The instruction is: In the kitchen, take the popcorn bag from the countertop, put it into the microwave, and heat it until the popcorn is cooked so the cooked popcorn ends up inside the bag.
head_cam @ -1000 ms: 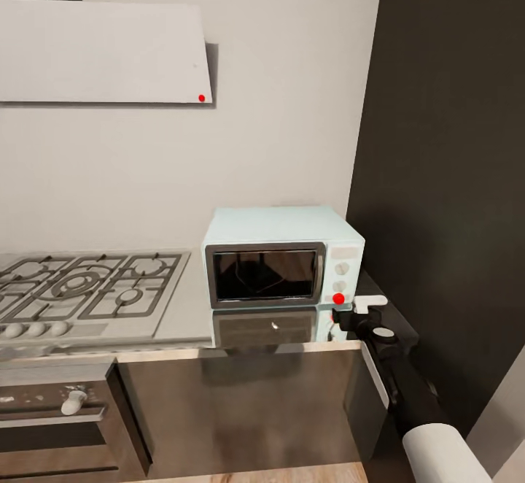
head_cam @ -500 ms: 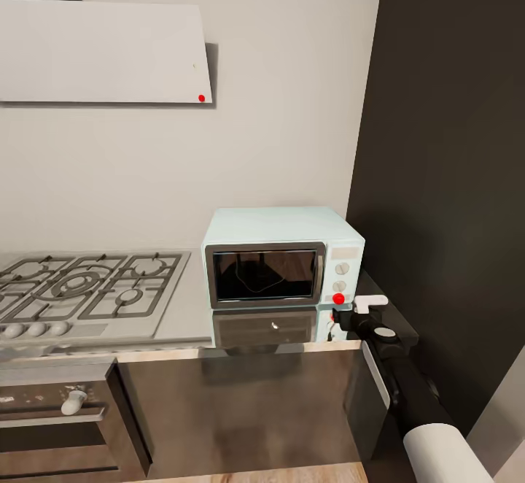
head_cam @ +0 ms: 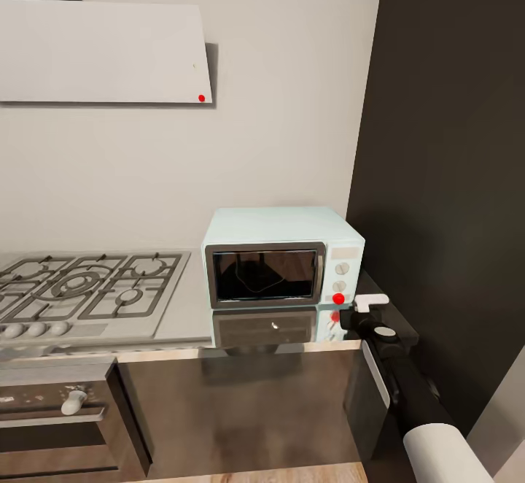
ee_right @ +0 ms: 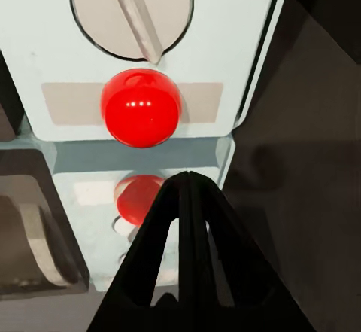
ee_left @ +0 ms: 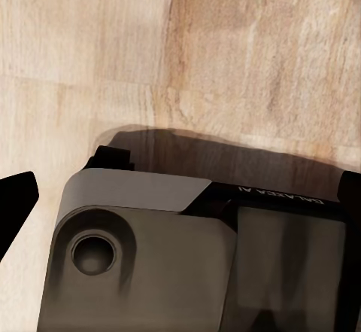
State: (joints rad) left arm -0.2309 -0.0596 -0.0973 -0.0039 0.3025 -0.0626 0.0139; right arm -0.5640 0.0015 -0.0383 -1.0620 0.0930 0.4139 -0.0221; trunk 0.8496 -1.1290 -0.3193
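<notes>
The pale blue microwave (head_cam: 281, 249) stands on the glossy dark countertop (head_cam: 191, 309) with its dark glass door closed. Its round light (head_cam: 338, 298) glows red below two knobs. My right gripper (head_cam: 346, 319) hovers low over the countertop, just in front of and below that light. In the right wrist view the gripper (ee_right: 188, 178) is shut on nothing, its tips pointing at the red light (ee_right: 141, 108) under a knob (ee_right: 131, 4). The popcorn bag is hidden. My left gripper (ee_left: 180, 196) hangs open over the wooden floor.
A steel gas hob (head_cam: 87, 290) lies left of the microwave, with a built-in oven (head_cam: 58, 417) under it. A tall dark cabinet (head_cam: 445, 198) closes off the right side. A white hood (head_cam: 102, 52) hangs on the wall. Part of my base (ee_left: 150, 264) is below the left wrist.
My right gripper has drawn back slightly from the microwave's red light, uncovering the light's reflection on the countertop. Everything else is as before.
</notes>
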